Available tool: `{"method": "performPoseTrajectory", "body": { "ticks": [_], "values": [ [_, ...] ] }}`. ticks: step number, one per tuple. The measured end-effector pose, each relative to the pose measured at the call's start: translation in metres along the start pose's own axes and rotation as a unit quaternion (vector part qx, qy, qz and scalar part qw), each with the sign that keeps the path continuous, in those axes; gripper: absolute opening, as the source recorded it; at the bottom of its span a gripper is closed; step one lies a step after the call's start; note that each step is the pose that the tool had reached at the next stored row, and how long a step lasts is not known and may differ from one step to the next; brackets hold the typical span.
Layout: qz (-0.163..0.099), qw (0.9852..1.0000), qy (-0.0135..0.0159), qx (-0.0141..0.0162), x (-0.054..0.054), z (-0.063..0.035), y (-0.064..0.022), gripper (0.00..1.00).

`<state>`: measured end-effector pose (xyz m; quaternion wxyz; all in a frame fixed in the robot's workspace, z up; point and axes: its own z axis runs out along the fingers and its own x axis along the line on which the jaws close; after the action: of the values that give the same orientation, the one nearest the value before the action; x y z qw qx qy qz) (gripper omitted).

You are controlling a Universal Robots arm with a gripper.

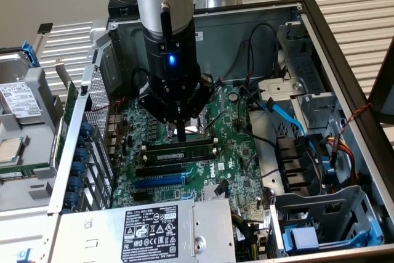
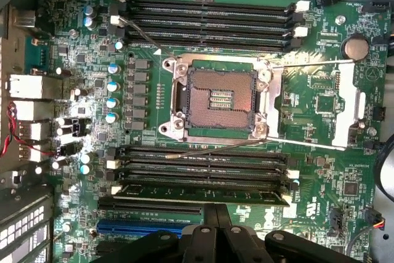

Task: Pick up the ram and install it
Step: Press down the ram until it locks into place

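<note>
The ram (image 2: 203, 194) lies in the outermost of the black slots (image 2: 203, 167) below the CPU socket (image 2: 215, 100), on the side toward the blue slot (image 2: 144, 226). In the exterior view the ram (image 1: 181, 149) is a dark stick running across the motherboard (image 1: 237, 140), just past the empty black slots (image 1: 163, 169) and the blue slot (image 1: 159, 182). It looks level along its length; whether the end clips are latched, I cannot tell.

The end effector (image 1: 182, 132) is right above the ram's middle, fingers pressed together, tips down at or on its top edge. Nothing is pinched between them. In the wrist view the end effector (image 2: 215, 214) sits just beside the ram on the blue-slot side.

A second bank of black slots (image 2: 206, 26) sits on the far side of the socket. A coin cell (image 2: 356, 47) is near the board edge. The open case (image 1: 345, 90) holds cables (image 1: 283, 115) on the exterior view's right, and a power supply (image 1: 154, 229) in front; a parts tray sits outside on the left.
</note>
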<state>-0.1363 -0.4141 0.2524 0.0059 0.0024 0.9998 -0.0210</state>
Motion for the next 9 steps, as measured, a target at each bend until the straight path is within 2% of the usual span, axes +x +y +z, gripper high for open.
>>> {"method": "performPoseTrajectory", "body": {
  "ticks": [7, 9],
  "values": [
    [0.007, 1.0000, 0.0011, 0.0000, 0.0000, 0.0001, 0.0000, 0.11],
    [0.016, 0.9999, 0.0015, 0.0002, 0.0000, 0.0001, 0.0000, 0.11]
  ]
}}
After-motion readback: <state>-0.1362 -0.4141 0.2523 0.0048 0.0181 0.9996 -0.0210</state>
